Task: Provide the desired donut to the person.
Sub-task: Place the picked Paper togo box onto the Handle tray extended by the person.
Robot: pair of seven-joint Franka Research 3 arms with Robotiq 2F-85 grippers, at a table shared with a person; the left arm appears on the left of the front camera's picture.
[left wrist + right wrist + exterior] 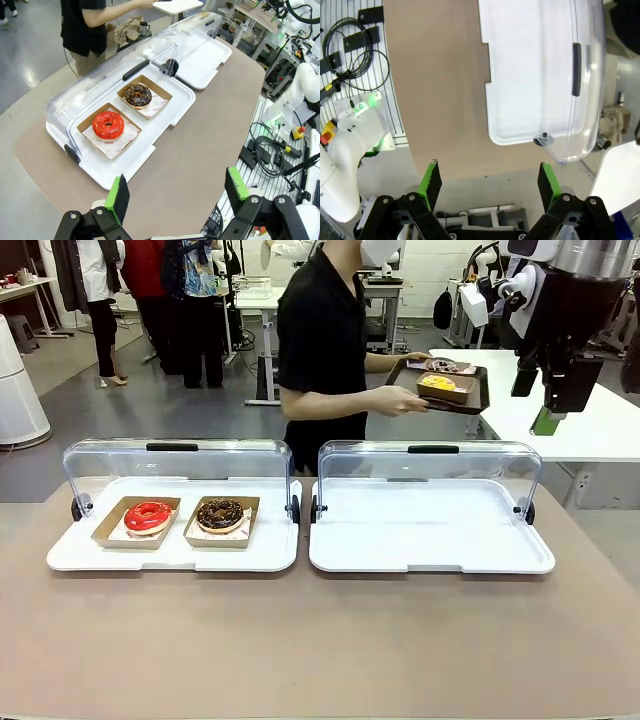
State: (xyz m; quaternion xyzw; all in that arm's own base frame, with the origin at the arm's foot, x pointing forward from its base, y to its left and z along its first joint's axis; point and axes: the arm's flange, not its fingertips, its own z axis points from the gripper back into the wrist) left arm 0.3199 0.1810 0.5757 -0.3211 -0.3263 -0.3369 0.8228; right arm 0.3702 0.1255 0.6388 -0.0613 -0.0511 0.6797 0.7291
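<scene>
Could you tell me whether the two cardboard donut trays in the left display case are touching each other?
Apart. The front view shows a strip of white base between the red donut's tray and the chocolate donut's tray.

This is a robotics lab set up to mimic a bakery counter: a brown table [320, 640] carries two white display trays with clear hinged lids [178, 458], and one tray holds boxed donuts [148, 517]. Behind it stretches an open grey floor with white workbenches [590, 425], cabling [267, 152] and emergency-stop buttons [299, 131] along the table's edge, and other people standing about. White robot arm bases [350, 145] sit bolted beside the table.
</scene>
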